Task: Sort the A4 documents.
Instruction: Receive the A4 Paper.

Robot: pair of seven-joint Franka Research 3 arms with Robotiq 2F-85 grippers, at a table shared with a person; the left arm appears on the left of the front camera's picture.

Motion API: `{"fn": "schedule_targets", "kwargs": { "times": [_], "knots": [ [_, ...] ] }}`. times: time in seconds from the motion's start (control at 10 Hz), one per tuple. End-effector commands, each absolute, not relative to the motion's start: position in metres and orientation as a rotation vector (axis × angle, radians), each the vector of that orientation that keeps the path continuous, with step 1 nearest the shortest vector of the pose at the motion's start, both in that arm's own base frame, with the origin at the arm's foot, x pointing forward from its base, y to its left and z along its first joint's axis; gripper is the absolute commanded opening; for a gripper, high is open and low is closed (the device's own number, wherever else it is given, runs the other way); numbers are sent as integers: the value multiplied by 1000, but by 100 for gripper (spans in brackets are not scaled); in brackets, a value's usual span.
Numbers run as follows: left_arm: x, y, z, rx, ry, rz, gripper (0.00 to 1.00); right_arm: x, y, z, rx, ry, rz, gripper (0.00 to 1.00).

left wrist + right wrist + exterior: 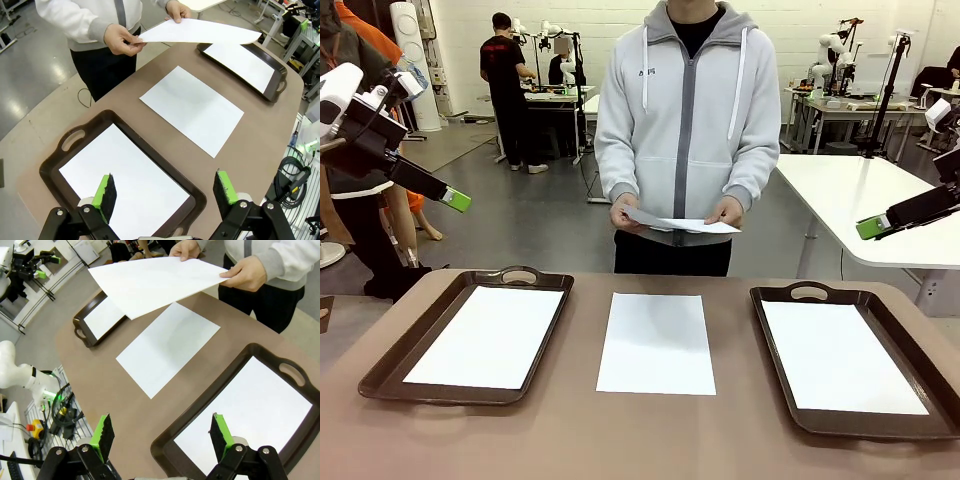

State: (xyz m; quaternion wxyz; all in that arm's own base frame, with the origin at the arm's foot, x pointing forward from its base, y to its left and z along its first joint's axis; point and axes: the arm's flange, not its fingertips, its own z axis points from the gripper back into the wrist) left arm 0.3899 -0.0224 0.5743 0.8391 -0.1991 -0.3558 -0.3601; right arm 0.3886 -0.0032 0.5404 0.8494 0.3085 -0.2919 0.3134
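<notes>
Left pincer (165,189): spread wide, nothing between its green pads; it hangs in the air at the left, above the near end of the left tray.
Right pincer (161,432): spread just as wide and empty; it hangs high at the right, over the near end of the right tray.
Left tray (380,375): dark brown with handles, flat on the left part of the surface, well apart from either pincer.
Left sheet (488,336): white and blank, lying flat inside the left tray and covering most of its floor.
Right tray (775,370): the same kind, flat on the right part of the surface.
Right sheet (840,355): white, flat inside the right tray.
Middle sheet (656,342): white, lying straight on the bare surface between the two trays, touching neither.
Surface (570,440): brown with rounded corners; both trays and the middle sheet rest on it.
Held sheet (685,224): white, up in the air over the far edge of the surface, roughly level with a slight sag, touching nothing below.
Person (685,110): stands at the far side in a grey zip hoodie, one hand (623,212) on the held sheet's left edge, the other hand (730,210) on its right edge.
</notes>
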Motion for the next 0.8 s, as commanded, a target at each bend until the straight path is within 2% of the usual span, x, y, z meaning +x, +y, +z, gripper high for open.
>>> {"fn": "schedule_targets", "kwargs": {
  "times": [0.0,0.7],
  "knots": [
    [389,-23,574,-410,-753,-774,100,388,-3,540,651,-616,666,100],
    [389,-23,574,-410,-753,-774,100,388,-3,540,651,-616,666,100]
  ]
}}
